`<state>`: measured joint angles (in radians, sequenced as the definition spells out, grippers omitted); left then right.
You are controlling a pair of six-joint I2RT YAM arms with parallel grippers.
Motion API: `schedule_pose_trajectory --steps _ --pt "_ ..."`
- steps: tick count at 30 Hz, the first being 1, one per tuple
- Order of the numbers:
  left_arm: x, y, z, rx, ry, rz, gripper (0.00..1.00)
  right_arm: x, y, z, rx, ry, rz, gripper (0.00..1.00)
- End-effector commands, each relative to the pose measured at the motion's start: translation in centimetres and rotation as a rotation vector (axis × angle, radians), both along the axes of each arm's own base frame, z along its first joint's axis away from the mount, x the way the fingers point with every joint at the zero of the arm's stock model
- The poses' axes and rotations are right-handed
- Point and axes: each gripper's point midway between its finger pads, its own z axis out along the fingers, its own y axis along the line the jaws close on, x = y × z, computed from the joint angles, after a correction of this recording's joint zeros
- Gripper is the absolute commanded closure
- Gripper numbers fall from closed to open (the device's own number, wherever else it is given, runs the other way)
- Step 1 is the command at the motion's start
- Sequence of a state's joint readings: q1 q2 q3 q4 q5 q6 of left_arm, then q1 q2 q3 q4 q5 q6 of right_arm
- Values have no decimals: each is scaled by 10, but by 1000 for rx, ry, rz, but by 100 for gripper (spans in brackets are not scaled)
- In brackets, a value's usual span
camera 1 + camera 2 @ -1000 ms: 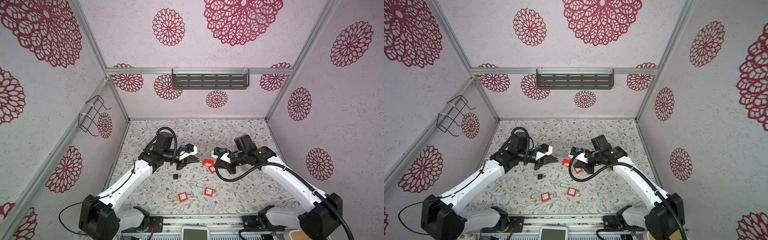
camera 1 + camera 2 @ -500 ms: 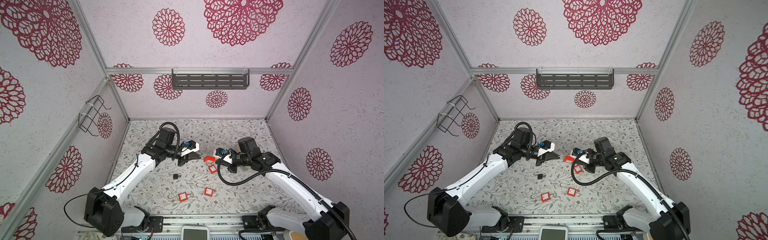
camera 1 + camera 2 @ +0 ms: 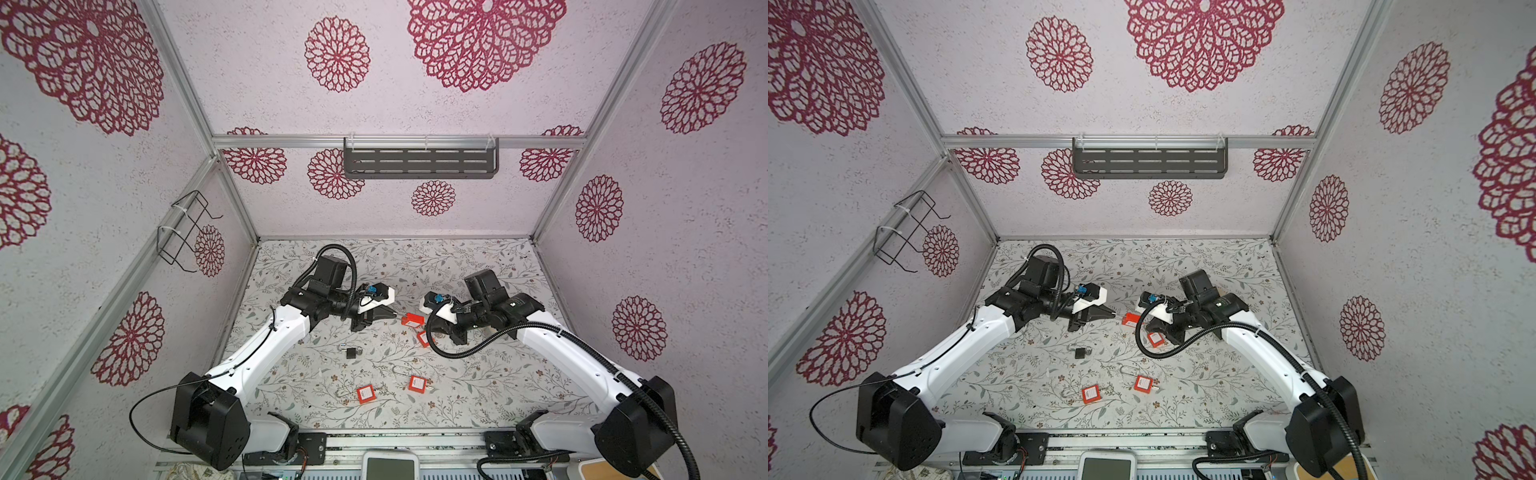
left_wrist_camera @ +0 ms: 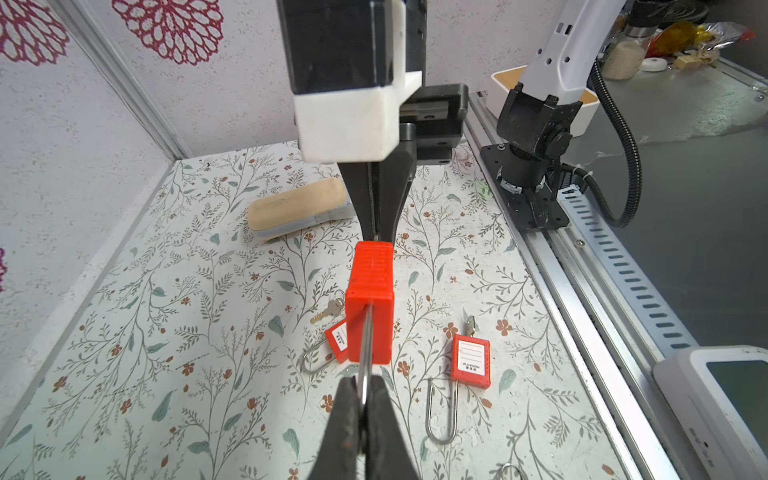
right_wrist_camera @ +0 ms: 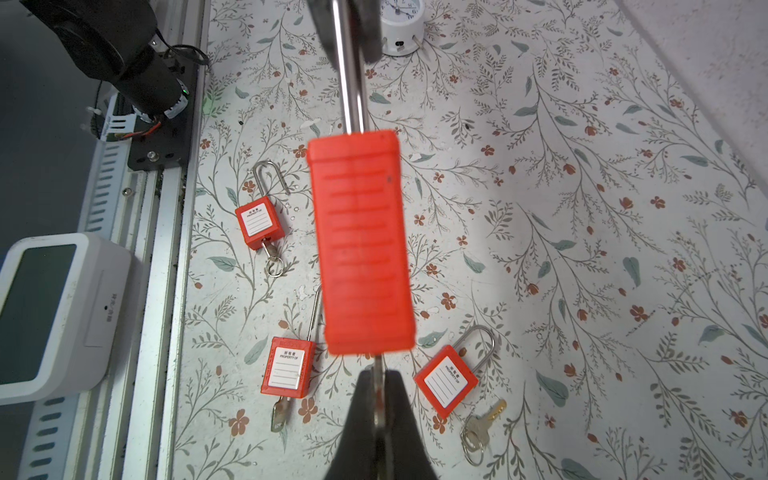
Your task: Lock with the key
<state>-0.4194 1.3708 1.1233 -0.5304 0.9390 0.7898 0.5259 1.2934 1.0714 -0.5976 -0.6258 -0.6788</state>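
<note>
A red padlock (image 3: pixel 412 319) hangs in the air between my two grippers, above the middle of the floral table. My left gripper (image 4: pixel 365 388) is shut on its steel shackle (image 4: pixel 365 340). My right gripper (image 5: pixel 378 376) is shut on the key (image 5: pixel 377 365), which sticks out of the lock's underside. Only a thin sliver of the key shows between the fingers. In both top views the two grippers point at each other, with the lock (image 3: pixel 1132 319) level between their tips.
Three more red padlocks with keys lie on the table (image 5: pixel 259 222) (image 5: pixel 286 368) (image 5: pixel 446 382), beneath and in front of the held one. A small black padlock (image 3: pixel 352 353) lies to the left. A white clock (image 5: pixel 401 25), a tan block (image 4: pixel 297 208) and a white display (image 3: pixel 390 465) stand around.
The left arm's wrist has moved only a little, and the lock sits at about the same height between the grippers. Both grips are unchanged.
</note>
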Motion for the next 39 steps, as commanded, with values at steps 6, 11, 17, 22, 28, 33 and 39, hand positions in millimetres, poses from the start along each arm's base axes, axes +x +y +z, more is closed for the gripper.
schedule_pose_trajectory --steps 6,11,17,22,28,33,39 --pt "6 12 6 -28 1 -18 100 2 -14 -12 -42 128 -74 100" --pt "8 16 2 -19 45 -17 100 7 -21 -18 -82 110 -115 100" --pt "8 27 -21 136 183 -55 100 35 -40 -23 -121 -1 -316 100" --pt "11 30 -41 285 291 -83 100 59 -58 -24 -133 -4 -547 100" --pt "25 29 -75 464 340 -63 100 61 -64 -30 -100 70 -684 100" --pt "29 24 -100 610 399 -79 100 60 -73 -38 -78 73 -761 100" --pt "40 19 -128 688 447 -82 100 56 -73 -43 -49 100 -788 100"
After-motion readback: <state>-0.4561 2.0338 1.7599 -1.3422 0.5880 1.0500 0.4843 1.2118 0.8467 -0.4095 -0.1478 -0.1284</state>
